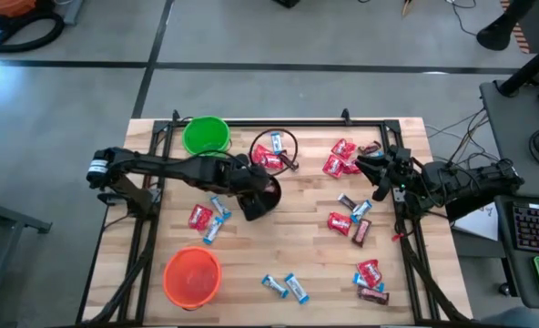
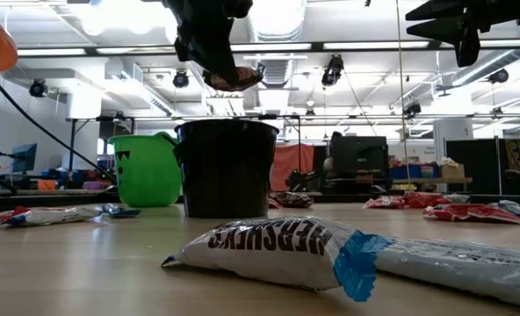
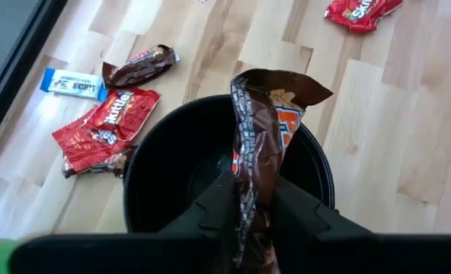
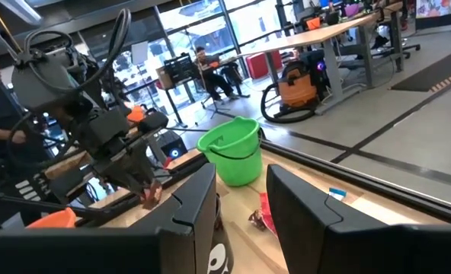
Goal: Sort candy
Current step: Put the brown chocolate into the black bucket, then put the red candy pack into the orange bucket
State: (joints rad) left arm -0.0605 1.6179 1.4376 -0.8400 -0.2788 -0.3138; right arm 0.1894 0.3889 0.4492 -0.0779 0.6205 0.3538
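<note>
**Left gripper holding a brown candy bar over the black cup**

High view: the left gripper [image 1: 254,185] is reaching to the frame's centre, directly above the round black plastic cup [image 1: 261,202]. The right gripper [image 1: 371,169] is waiting at centre right, above the pale wooden table [image 1: 306,241]. Wrapped candy bars are lying scattered: red ones [image 1: 340,157] at upper right, blue-and-white ones [image 1: 286,286] at bottom centre. The green plastic cup [image 1: 206,136] is standing at upper left, the orange plastic cup [image 1: 192,275] at lower left.

Low view: the left gripper [image 2: 229,77] is hanging at top centre with a dark brown wrapped candy bar [image 2: 234,79] just above the black cup's rim [image 2: 226,125].

Left wrist view: the two dark fingers [image 3: 214,205] are pressing together on the brown bar [image 3: 257,144], which is standing upright over the cup's opening [image 3: 164,179].

Right wrist view: the right gripper's fingers [image 4: 195,205] are standing apart at the frame's bottom, clamping nothing; the green cup [image 4: 231,150] is showing between them.
</note>
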